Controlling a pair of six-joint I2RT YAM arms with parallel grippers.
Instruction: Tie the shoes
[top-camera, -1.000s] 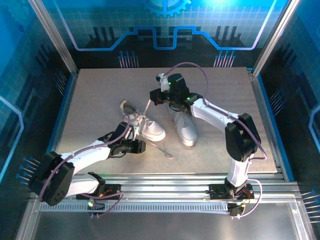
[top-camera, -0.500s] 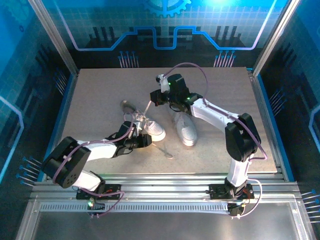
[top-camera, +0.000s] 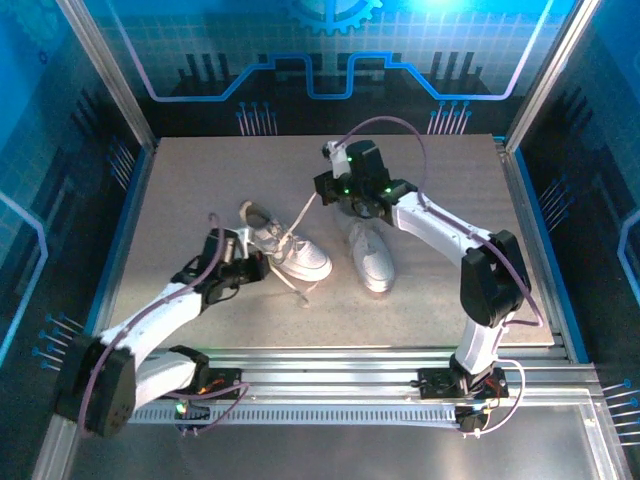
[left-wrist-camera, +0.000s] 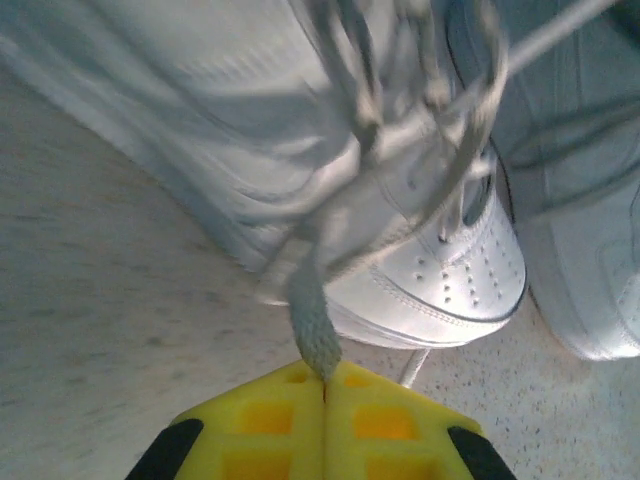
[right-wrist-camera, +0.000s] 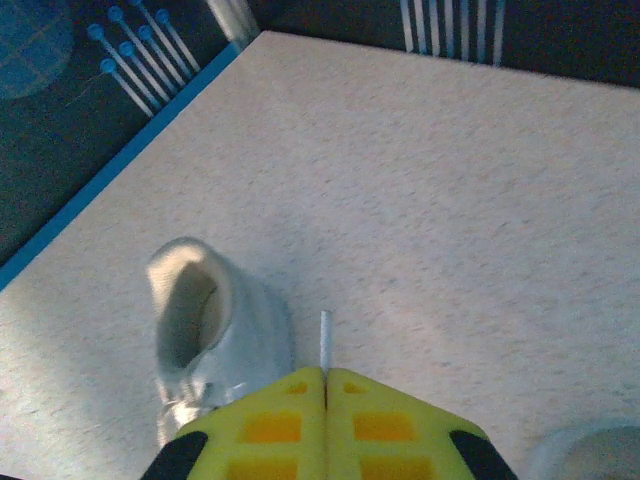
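Shoes (top-camera: 370, 258) side by side at mid-table (top-camera: 200, 180), bare surface from 10 to 11 o'clock.
Left wrist view: left gripper (left-wrist-camera: 325, 375) clamped on a lace (left-wrist-camera: 312, 320) rising toward 12 o'clock. Right wrist view: right gripper (right-wrist-camera: 325, 375) closed on a lace tip (right-wrist-camera: 324, 340), table edge at 10 o'clock.

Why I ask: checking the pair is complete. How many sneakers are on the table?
2. The left sneaker lies centrally, toe angled toward the near edge; the right sneaker lies just beside it. None seems hidden.

Left gripper (left-wrist-camera: 325, 378) swung left, now clamped on lace (left-wrist-camera: 312, 320); right gripper (right-wrist-camera: 325, 375) edged up-right
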